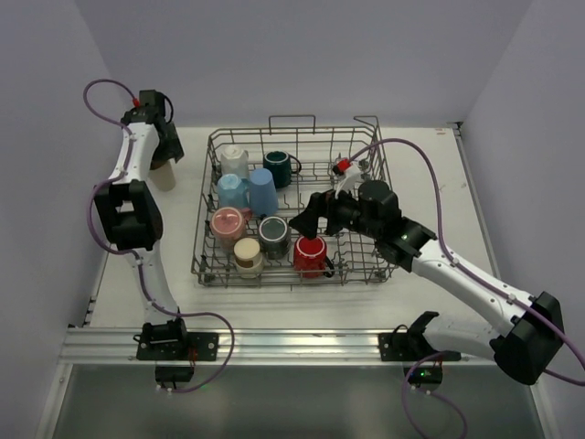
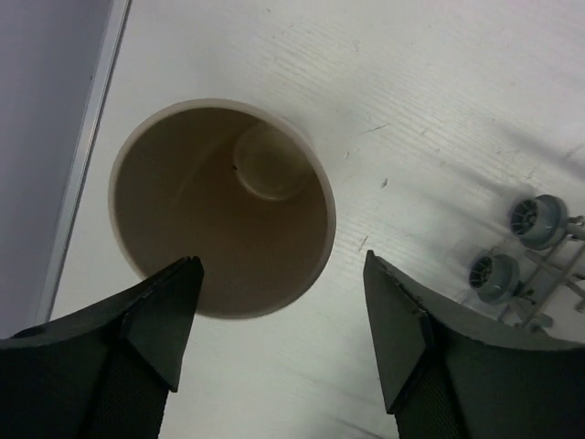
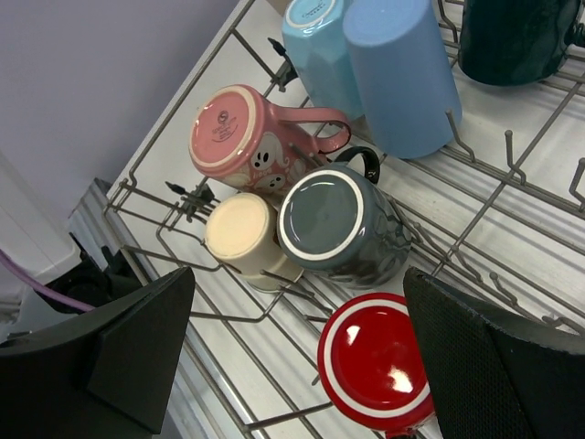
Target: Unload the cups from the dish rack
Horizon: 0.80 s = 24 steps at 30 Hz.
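Two grippers, both released: left gripper (image 2: 281, 265) hangs over an upright beige cup (image 2: 219, 201) on the worktop (image 2: 439, 110), left of the dish rack (image 1: 274, 279); right gripper (image 3: 297, 279) hovers above an inverted red cup (image 3: 375, 361) at the rack's near side.

Eight cups (image 1: 262, 190) stood in the one dish rack (image 1: 274, 277), and a single beige cup (image 1: 163, 174) on the desk (image 1: 452, 183) (nine altogether). The left arm (image 1: 128, 210) and the right arm (image 1: 457, 274) made two.
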Available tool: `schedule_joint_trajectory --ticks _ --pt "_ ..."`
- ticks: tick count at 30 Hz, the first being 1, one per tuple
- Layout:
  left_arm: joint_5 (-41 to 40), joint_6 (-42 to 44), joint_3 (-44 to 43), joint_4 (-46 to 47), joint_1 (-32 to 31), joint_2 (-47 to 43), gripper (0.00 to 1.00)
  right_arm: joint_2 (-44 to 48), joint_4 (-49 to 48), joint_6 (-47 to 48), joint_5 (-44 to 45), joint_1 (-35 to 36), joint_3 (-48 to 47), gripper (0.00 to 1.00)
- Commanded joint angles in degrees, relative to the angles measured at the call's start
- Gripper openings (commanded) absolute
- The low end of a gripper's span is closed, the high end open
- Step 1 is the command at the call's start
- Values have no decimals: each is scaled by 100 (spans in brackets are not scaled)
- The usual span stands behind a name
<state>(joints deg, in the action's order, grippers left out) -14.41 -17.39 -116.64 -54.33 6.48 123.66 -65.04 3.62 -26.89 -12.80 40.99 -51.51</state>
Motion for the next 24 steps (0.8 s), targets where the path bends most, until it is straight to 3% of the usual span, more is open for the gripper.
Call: schedule_joint_trajectory --ticks 1,7,10,13,17,21,24 --pt "-132 -63 -52 264 55 -702 80 -132 86 185 260 93 -421 99" --pt "-79 -168 45 449 46 -1246 93 -387 262 272 269 190 -825 99" --pt "245 -300 395 835 29 -1894 95 -703 402 465 462 190 -1185 93" --pt "1070 -581 1404 1756 -85 -3017 98 -1159 570 641 585 181 -1590 88" --pt "2693 -1186 3737 3669 -357 -4707 99 -1704 605 895 857 190 -2107 88" --pt "3699 -1548 5184 4614 -586 -6123 100 -2476 719 1081 1051 190 -2609 86" --pt "4165 -1592 6046 4948 -587 -7081 100 -2873 614 1160 1139 190 -2969 91"
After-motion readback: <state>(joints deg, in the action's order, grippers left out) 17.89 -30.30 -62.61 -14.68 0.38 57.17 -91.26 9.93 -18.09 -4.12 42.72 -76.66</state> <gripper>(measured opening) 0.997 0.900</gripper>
